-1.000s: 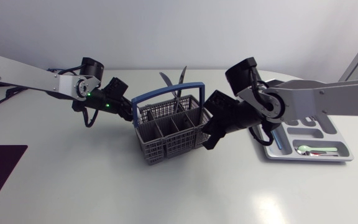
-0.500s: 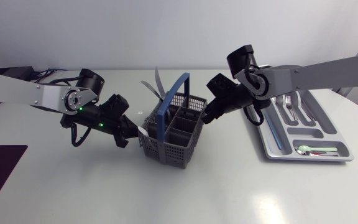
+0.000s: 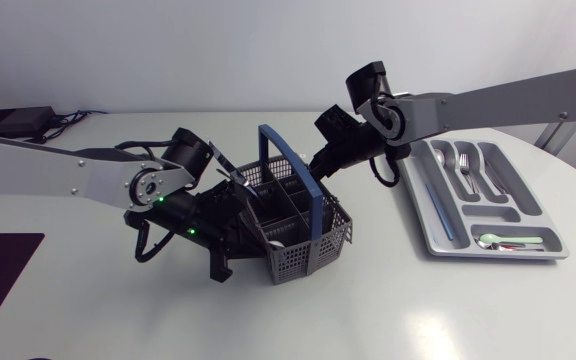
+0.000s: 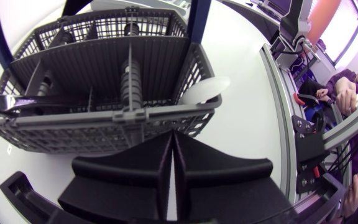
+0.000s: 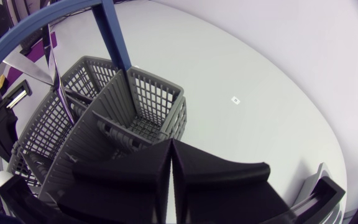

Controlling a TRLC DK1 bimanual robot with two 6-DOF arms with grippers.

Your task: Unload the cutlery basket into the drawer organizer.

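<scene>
Shifted since the earlier frame: the grey perforated plastic cutlery basket [image 3: 303, 245] now sits a little further right and is turned. Its blue arched handle [image 3: 290, 165] has turned with it. The left gripper [image 3: 240, 226] has followed in against the basket's left wall, and the right gripper [image 3: 318, 167] has drawn back toward the far rim.

Item 1, basket: near the middle of the white table [image 3: 418, 310], well apart from the organizer. A dark knife blade [image 3: 230, 176] leans out low at the far left corner. A white rounded piece [image 4: 207, 90], possibly a spoon bowl, shows at one wall. Other compartments look vacant, though their depths are partly hidden.

Item 2, the grey moulded drawer organizer tray [image 3: 564, 247]: at the right of the table. It already holds steel forks and spoons [image 3: 471, 170] in its far slots and a green-handled utensil [image 3: 516, 241] in the near slot.

Item 3, left gripper: fingers pressed together, tips at the basket's left rim. None of the rim is pinched.

Item 4, right gripper: fingers likewise together, over the far right rim, carrying nothing.

Status, as a judgement: well advanced. Most cutlery is already sorted, and at least the knife and the white piece remain to be taken out. Neither gripper holds cutlery at present.
</scene>
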